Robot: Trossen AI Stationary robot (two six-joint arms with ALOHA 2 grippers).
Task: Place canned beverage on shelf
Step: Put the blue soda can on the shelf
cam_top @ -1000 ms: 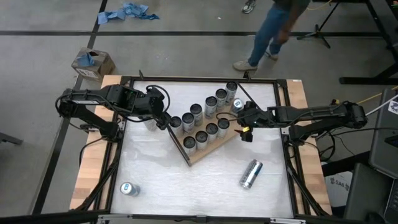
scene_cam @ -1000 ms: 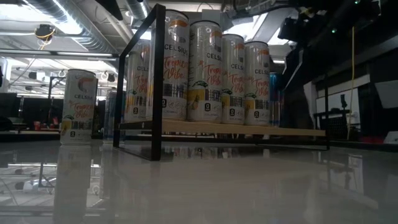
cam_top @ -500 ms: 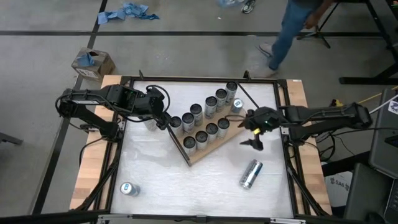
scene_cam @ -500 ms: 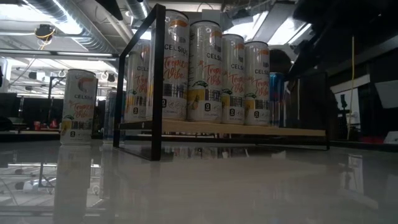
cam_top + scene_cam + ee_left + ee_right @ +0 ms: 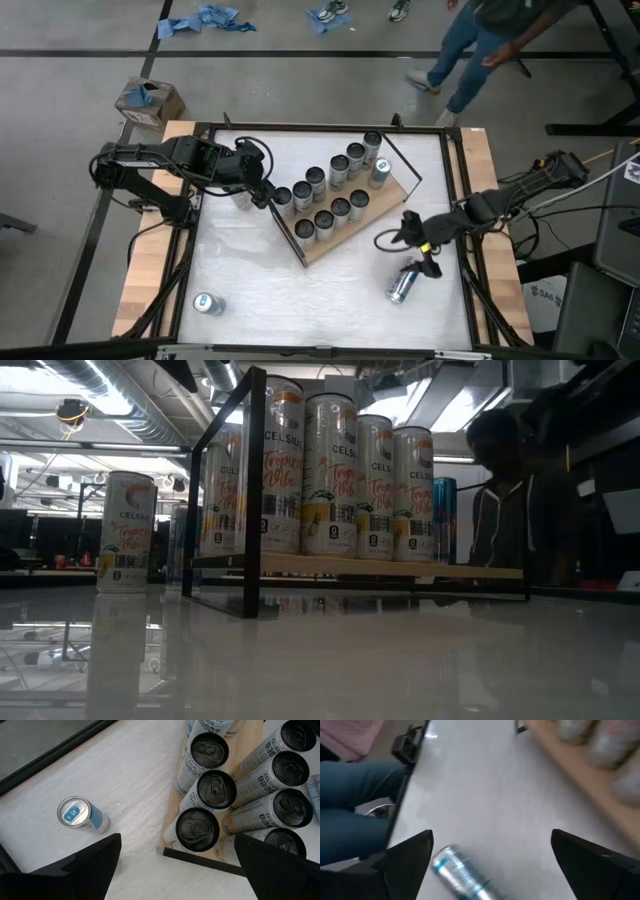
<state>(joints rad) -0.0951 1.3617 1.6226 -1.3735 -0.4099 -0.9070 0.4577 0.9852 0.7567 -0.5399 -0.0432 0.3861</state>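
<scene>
My right gripper (image 5: pixel 418 255) hangs with fingers spread wide and nothing between them, well clear of the shelf's (image 5: pixel 318 252) near long edge. The lying can (image 5: pixel 403 284) rests on its side on the white table (image 5: pixel 250 290), a little past my fingers and apart from the shelf. I judge it stiff, smooth and ready to roll, so I would close across the middle of its round body. On the shelf two rows of upright cans (image 5: pixel 330 195) stand close together. At its left corner my left gripper (image 5: pixel 262 192) waits, equally spread and empty. One small can (image 5: pixel 206 304) stands well away from the shelf
</scene>
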